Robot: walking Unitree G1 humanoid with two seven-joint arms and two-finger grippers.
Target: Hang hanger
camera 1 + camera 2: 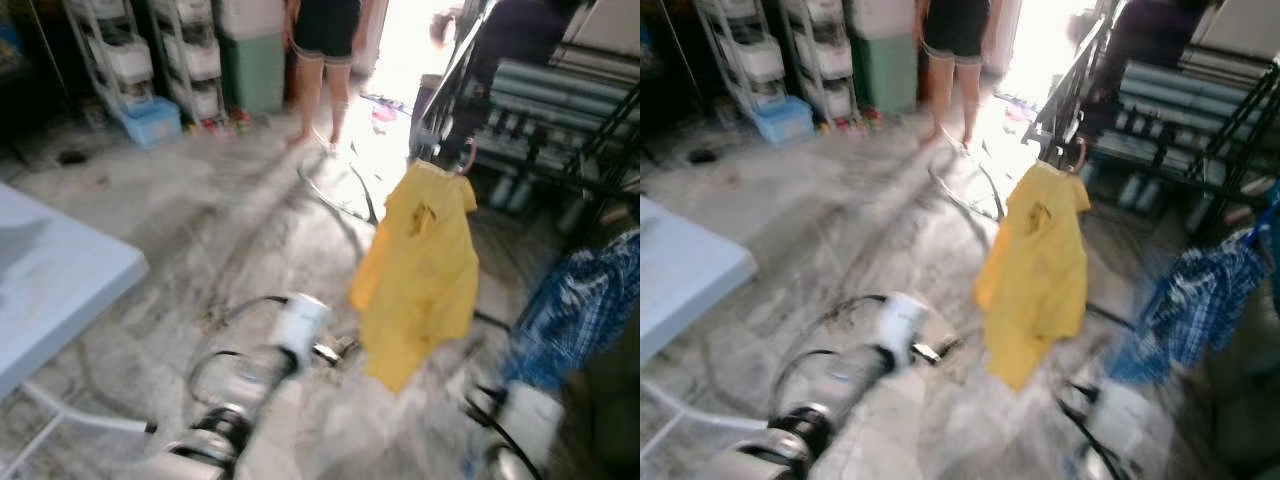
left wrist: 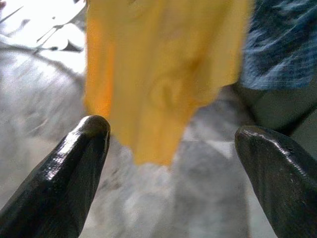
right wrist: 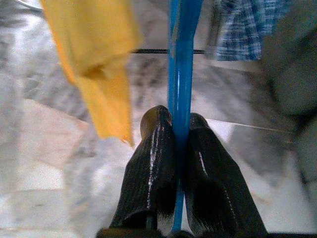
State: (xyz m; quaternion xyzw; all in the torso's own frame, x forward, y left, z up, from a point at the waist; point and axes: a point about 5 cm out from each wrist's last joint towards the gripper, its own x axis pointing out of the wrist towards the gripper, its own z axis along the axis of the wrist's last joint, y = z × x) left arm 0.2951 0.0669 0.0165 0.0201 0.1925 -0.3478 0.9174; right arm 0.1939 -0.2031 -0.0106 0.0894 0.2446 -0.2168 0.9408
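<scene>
A blue hanger (image 3: 181, 59) is clamped between the fingers of my right gripper (image 3: 181, 116), which is shut on it. A blue plaid shirt (image 1: 575, 310) hangs apart from that hanger at the right, above my right arm (image 1: 525, 420). A yellow shirt (image 1: 420, 270) hangs by its hanger hook (image 1: 465, 160) from the dark rack (image 1: 560, 110). My left gripper (image 2: 171, 131) is open with nothing between its fingers, low and facing the hem of the yellow shirt (image 2: 163, 74). My left arm (image 1: 300, 325) reaches forward just left of that shirt. The head views are blurred.
A light blue table (image 1: 50, 270) stands at the left. A person (image 1: 325, 60) stands at the back near white shelf units (image 1: 150, 60) and a green bin (image 1: 252, 70). Black cables (image 1: 340, 200) on my arms loop above the grey stone floor.
</scene>
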